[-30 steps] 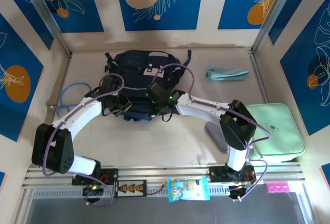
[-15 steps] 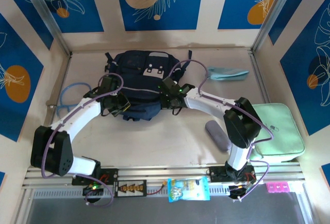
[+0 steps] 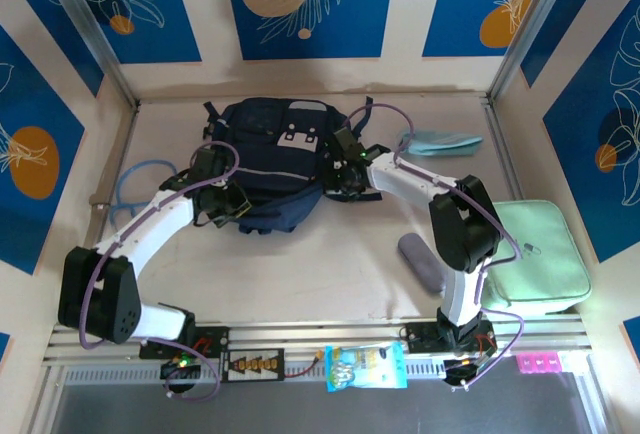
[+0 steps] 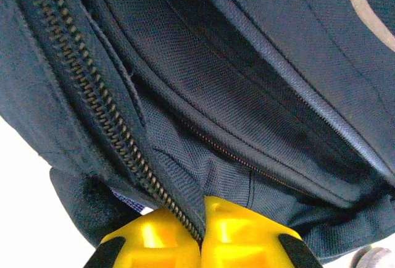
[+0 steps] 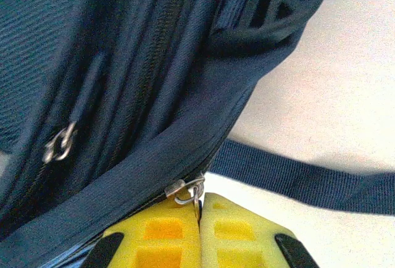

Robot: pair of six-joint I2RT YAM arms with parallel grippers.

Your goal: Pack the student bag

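The student bag [image 3: 272, 159], a dark navy backpack with a grey-white patch, lies at the back middle of the table. My left gripper [image 3: 228, 204] is at the bag's near left edge. In the left wrist view its yellow fingers [image 4: 244, 234] are shut on the fabric beside a line of zipper teeth [image 4: 92, 83]. My right gripper [image 3: 340, 174] is at the bag's right side. In the right wrist view this gripper [image 5: 199, 205] is shut on a metal zipper pull [image 5: 187, 189], with a navy strap [image 5: 296, 178] lying on the table beyond.
A flat mint-green zip case [image 3: 535, 254] lies at the right, with a grey oblong object [image 3: 420, 262] beside it. A light blue pouch [image 3: 440, 142] sits at the back right, a blue cable loop [image 3: 140, 184] at the left, and a snack packet [image 3: 366, 366] on the front rail.
My right gripper has travelled right and away from the bases along the bag's edge, still shut on the zipper pull. The left gripper has stayed in place on the bag.
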